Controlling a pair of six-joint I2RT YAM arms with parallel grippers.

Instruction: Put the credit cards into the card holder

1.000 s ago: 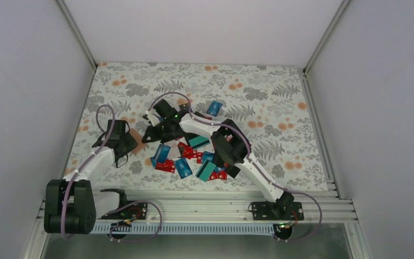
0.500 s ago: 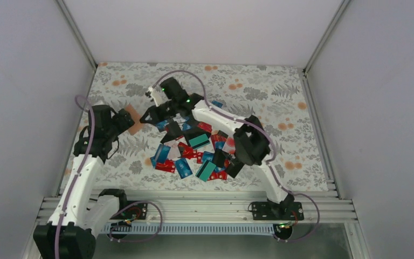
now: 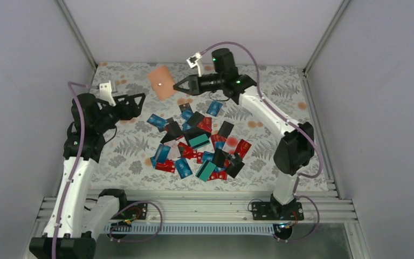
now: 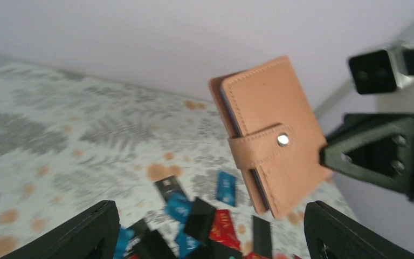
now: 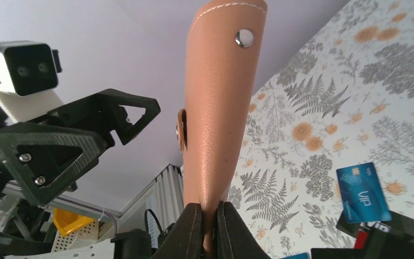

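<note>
Risen since earlier: right gripper [image 3: 177, 86], outstretched, clamped on flat tan stitched-leather card holder [image 3: 160, 82] with snap; left gripper [image 3: 139, 103] raised, jaws spread.

The left arm [image 3: 74, 175] and the right arm [image 3: 267, 113] share one build: white shells on the long links, chunky black housings at the joints, and a black base plate [image 3: 276, 209] on the aluminium rail [image 3: 194, 204]. A lilac cable [image 3: 237, 44] loops along each arm, and thin red and black wires curl beside the rail. Green lights glow far from the rail on the right arm. The left claw [image 3: 138, 104] and the right claw [image 3: 179, 86] have black, open triangular fingers [image 5: 48, 137] with silver screws [image 5: 26, 157], each topped by a white camera block [image 5: 24, 62].
</note>
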